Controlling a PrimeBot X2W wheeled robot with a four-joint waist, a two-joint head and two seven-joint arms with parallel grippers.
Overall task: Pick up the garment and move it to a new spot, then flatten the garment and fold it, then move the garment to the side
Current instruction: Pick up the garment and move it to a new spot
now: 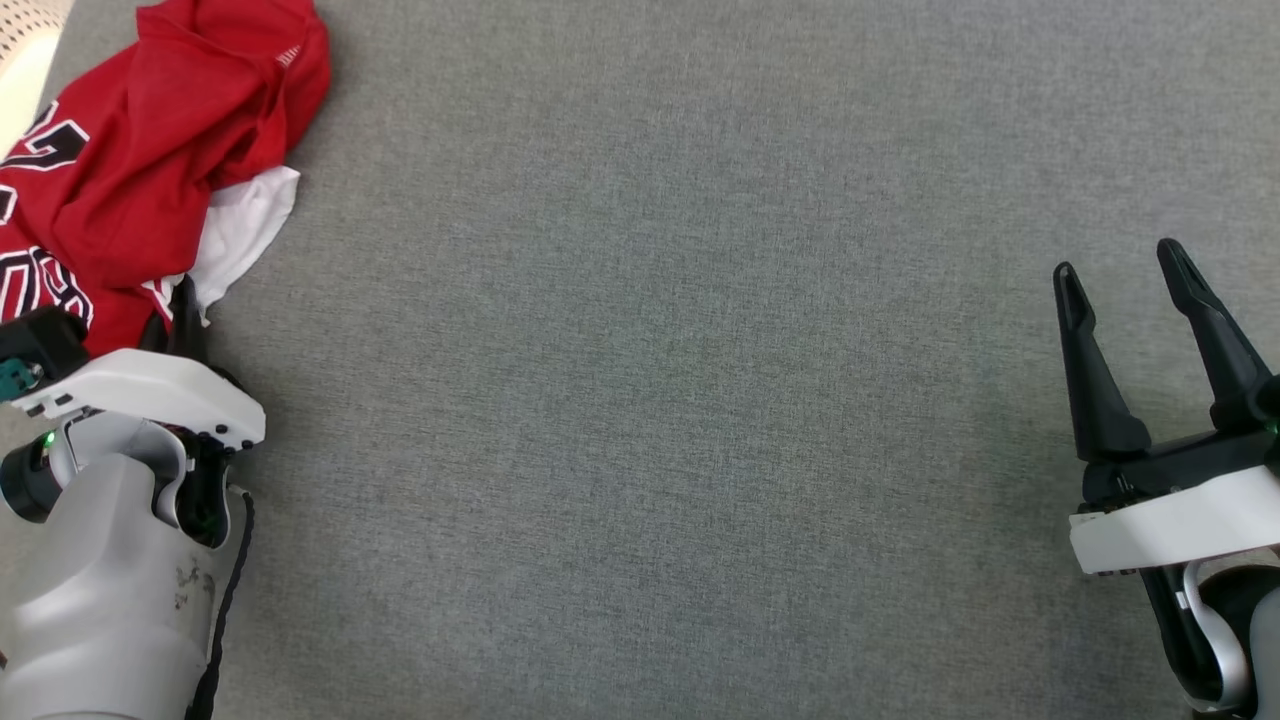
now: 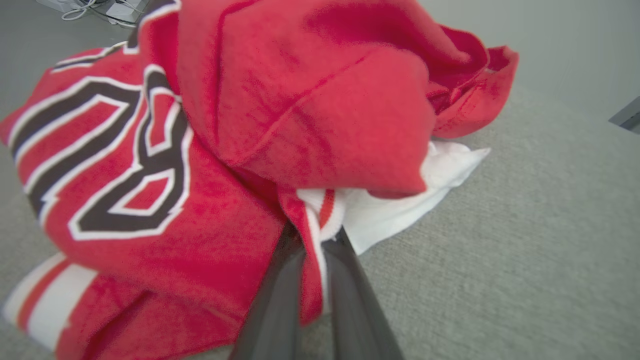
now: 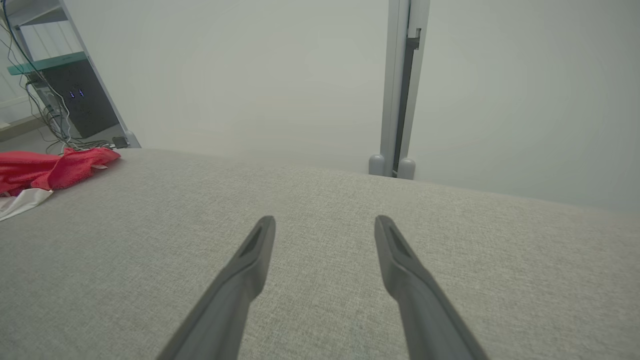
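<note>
The garment (image 1: 140,150) is a red jersey with black-and-white numerals and a white lining, crumpled at the far left of the grey table (image 1: 650,350). My left gripper (image 1: 178,300) is at the heap's near edge. In the left wrist view the garment (image 2: 210,165) fills the upper left, and the left gripper (image 2: 314,235) is shut on a red-and-white trimmed edge pinched between its fingers. My right gripper (image 1: 1118,262) stands open over bare cloth at the right, far from the garment. In the right wrist view the right gripper (image 3: 325,222) holds nothing, and the garment (image 3: 50,167) lies at the far left.
A grey fabric surface covers the table. Beyond its far edge stand a pale wall, a grey post (image 3: 397,90), and a shelf with cables (image 3: 55,100) at the left. The table's left edge runs close behind the garment.
</note>
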